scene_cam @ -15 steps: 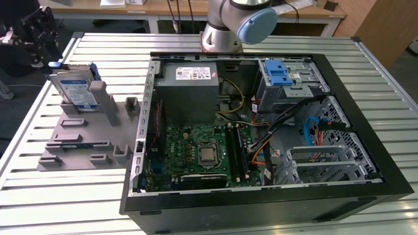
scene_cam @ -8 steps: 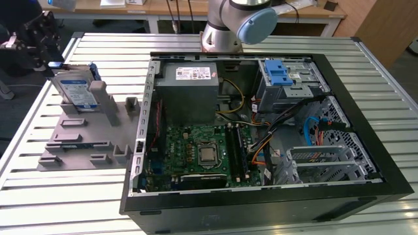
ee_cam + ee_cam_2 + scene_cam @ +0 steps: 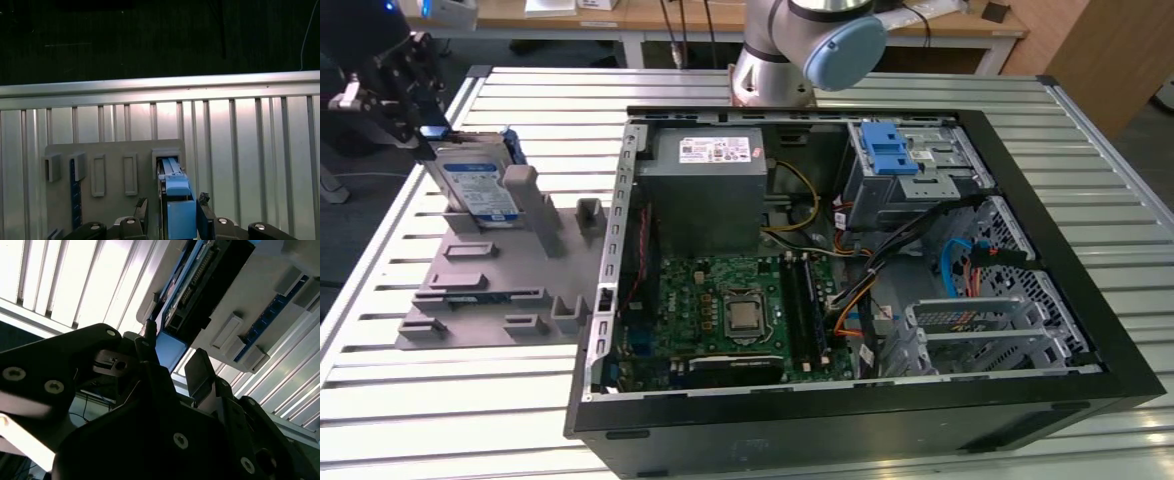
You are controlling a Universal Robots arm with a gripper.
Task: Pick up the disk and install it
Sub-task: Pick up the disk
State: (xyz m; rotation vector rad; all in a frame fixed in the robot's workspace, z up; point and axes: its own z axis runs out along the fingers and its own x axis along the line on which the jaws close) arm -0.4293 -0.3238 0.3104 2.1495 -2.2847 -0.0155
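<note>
Disk partly behind grey holder

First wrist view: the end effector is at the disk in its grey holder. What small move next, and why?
Probably close the end effector on the disk. Its fingers straddle the disk, upright in the grey holder, with a gap showing on one side, so it seems not yet gripped.
</note>
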